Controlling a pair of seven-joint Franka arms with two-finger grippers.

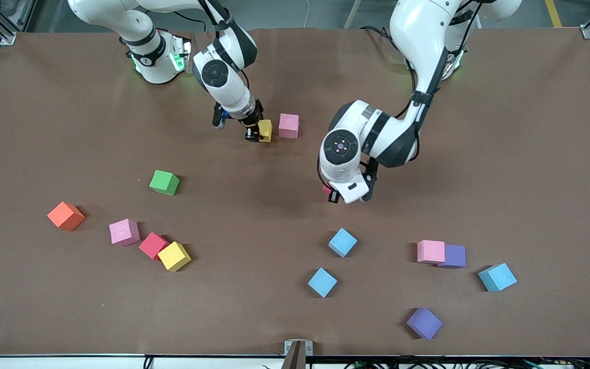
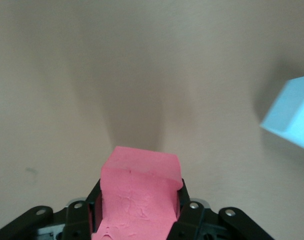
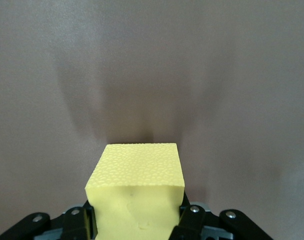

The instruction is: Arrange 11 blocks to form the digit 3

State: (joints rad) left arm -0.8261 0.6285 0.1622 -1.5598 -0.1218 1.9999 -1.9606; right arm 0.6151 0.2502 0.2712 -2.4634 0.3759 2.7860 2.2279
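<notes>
My right gripper (image 1: 254, 132) (image 3: 136, 220) is shut on a yellow block (image 1: 266, 130) (image 3: 136, 192), held low beside a pink block (image 1: 289, 125) at the table's middle, toward the robots. My left gripper (image 1: 332, 193) (image 2: 139, 217) is shut on a red block (image 1: 327, 189) (image 2: 139, 200) and hangs over bare table; the foam looks squeezed between the fingers. A light blue block (image 1: 342, 242) (image 2: 292, 117) lies nearer the front camera than that gripper. Loose blocks: green (image 1: 164, 182), pink (image 1: 124, 232), red (image 1: 152, 245), yellow (image 1: 174, 256), light blue (image 1: 322, 282), pink (image 1: 430, 251), purple (image 1: 452, 256).
An orange cube (image 1: 65, 216) lies toward the right arm's end. Another blue cube (image 1: 497, 277) and a second purple one (image 1: 424, 323) lie toward the left arm's end, near the front edge. A small clamp (image 1: 297, 353) sits at that edge.
</notes>
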